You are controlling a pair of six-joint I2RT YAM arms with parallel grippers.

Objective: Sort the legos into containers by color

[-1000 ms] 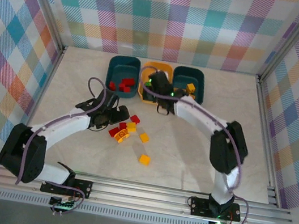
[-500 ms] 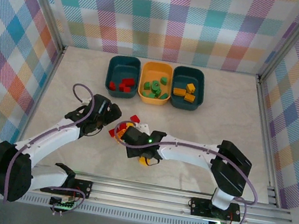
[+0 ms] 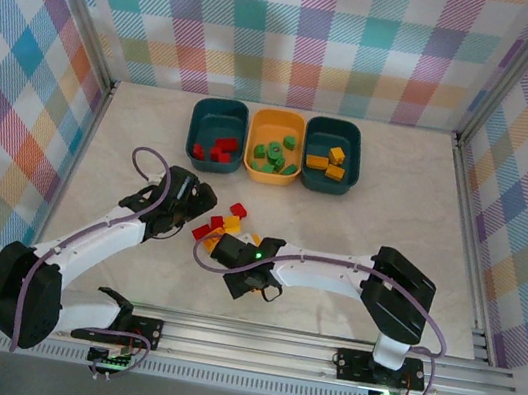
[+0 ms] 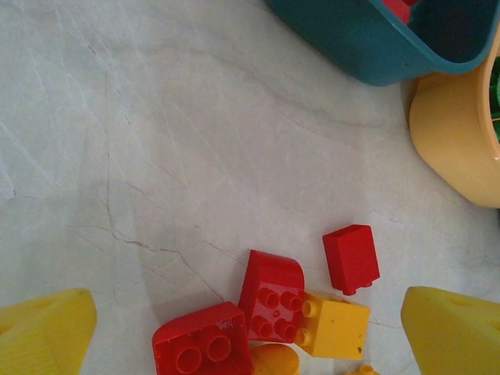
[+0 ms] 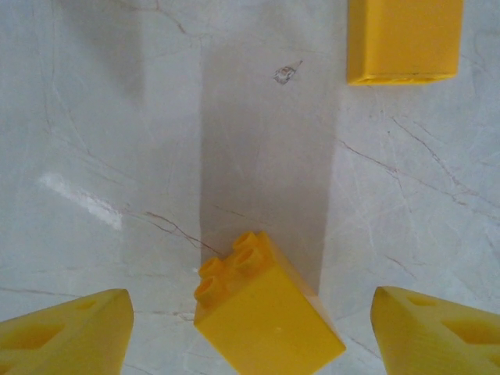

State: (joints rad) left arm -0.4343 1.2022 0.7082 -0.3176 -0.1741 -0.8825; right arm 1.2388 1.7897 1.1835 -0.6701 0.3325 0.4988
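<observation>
Nearest the arm bases, toward the middle of the pale marbled table (image 3: pixel 129 155): right gripper (image 3: pixel 251 287), pointed down, jaws standing wide apart, nothing in their hold. Seen from the right wrist, yellow fingertips (image 5: pixel 66 328) at the two bottom corners, and between them a yellow brick (image 5: pixel 266 316) lying skewed on the table, four studs showing, touching neither fingertip. Farther up in that view, well apart, a second yellow brick (image 5: pixel 405 39) cut off by the top edge. Just beyond and to the left: left gripper (image 3: pixel 199 209), spread as wide as it goes, empty, aimed at the loose legos (image 3: pixel 224 221) clustered mid-table. From the left wrist, between its parted fingers, a two-stud red brick (image 4: pixel 203 344) at the bottom edge, touching a curved-top red brick (image 4: pixel 269 293), with a yellow-orange brick (image 4: pixel 337 326) pressed against that one's right side. A little beyond these and apart from them, a small red block (image 4: pixel 351 258). Farthest back, three containers in a row, side by side: left dark teal bin (image 3: pixel 194 130) holding red pieces (image 3: pixel 217 146); middle yellow-orange bin (image 3: pixel 280 114) holding green pieces (image 3: pixel 273 154); right dark teal bin (image 3: pixel 357 157) holding yellow-orange pieces (image 3: pixel 331 163).
</observation>
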